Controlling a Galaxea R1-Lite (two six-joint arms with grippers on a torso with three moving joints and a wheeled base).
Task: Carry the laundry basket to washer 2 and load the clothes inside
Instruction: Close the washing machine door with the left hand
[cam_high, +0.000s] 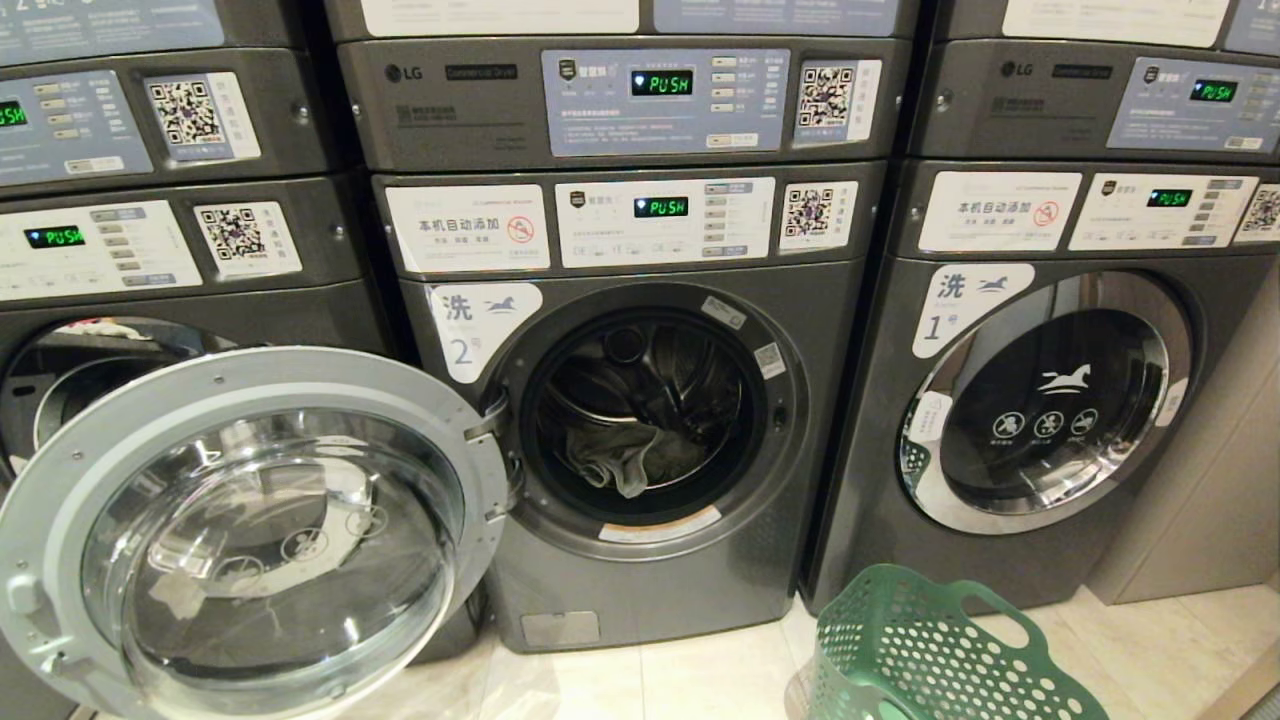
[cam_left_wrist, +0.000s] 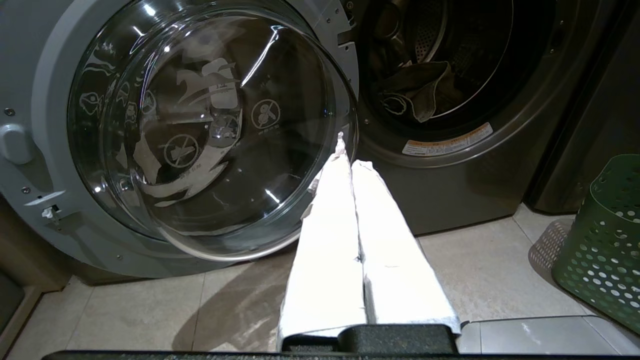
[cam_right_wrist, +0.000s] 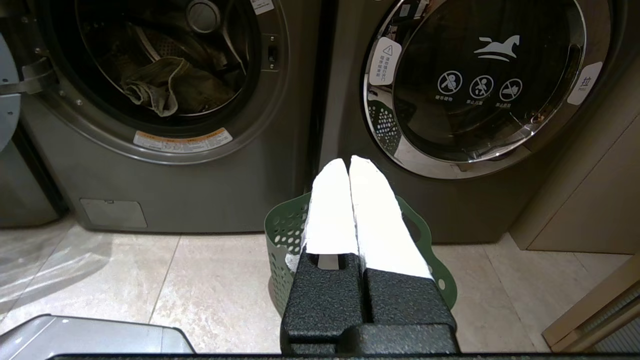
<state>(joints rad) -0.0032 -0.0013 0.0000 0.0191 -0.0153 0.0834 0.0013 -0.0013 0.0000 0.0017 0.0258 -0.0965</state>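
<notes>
Clothes are seen lying in the drum of washer 2, whose door is swung wide open. Green laundry basket is set on the floor before washer 1. Left gripper and right gripper are clenched empty.
</notes>
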